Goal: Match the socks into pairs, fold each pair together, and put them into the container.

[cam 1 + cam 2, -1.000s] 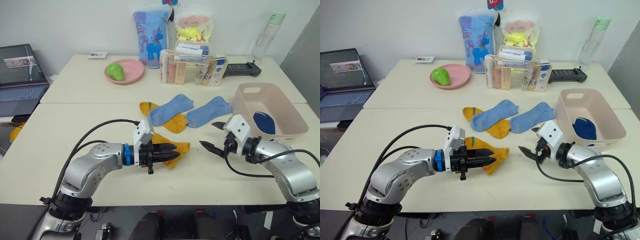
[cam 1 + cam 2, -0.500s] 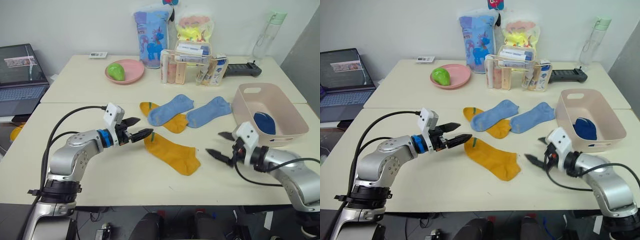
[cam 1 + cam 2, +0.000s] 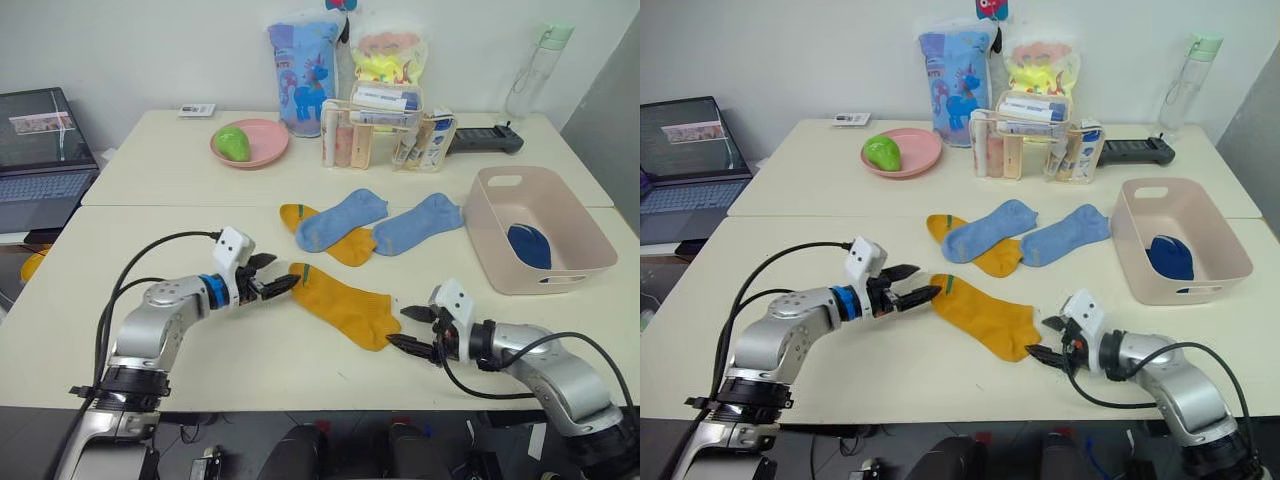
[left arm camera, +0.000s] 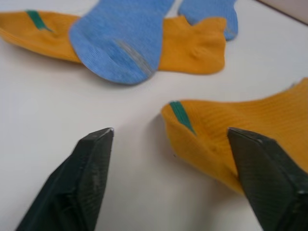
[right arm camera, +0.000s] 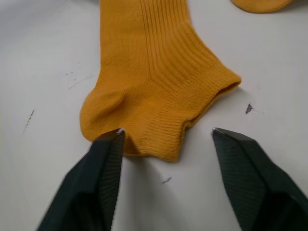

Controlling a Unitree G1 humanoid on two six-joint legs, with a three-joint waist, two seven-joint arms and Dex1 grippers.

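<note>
A mustard yellow sock (image 3: 340, 305) lies flat and stretched out on the near table. My left gripper (image 3: 280, 272) is open just off its green-striped toe (image 4: 180, 113), one finger on each side. At the ribbed cuff end (image 5: 163, 120), my right gripper (image 3: 397, 326) is open too, low over the table and holding nothing. Further back, the second mustard sock (image 3: 350, 245) lies under one of two light blue socks (image 3: 338, 218) (image 3: 415, 222). The pale pink container (image 3: 575, 215) stands at the right with a navy blue sock (image 3: 527, 245) inside.
At the back are a pink plate (image 3: 265, 150) with a green object, a clear organiser of bottles (image 3: 385, 130), two printed bags, a bottle (image 3: 530, 70) and a black device (image 3: 485, 140). A laptop (image 3: 40, 160) sits beyond the table's left edge.
A few seconds ago my left gripper held the bunched mustard sock. That sock now lies flat and released, my left gripper open at its toe. My right gripper has moved left to the cuff.
</note>
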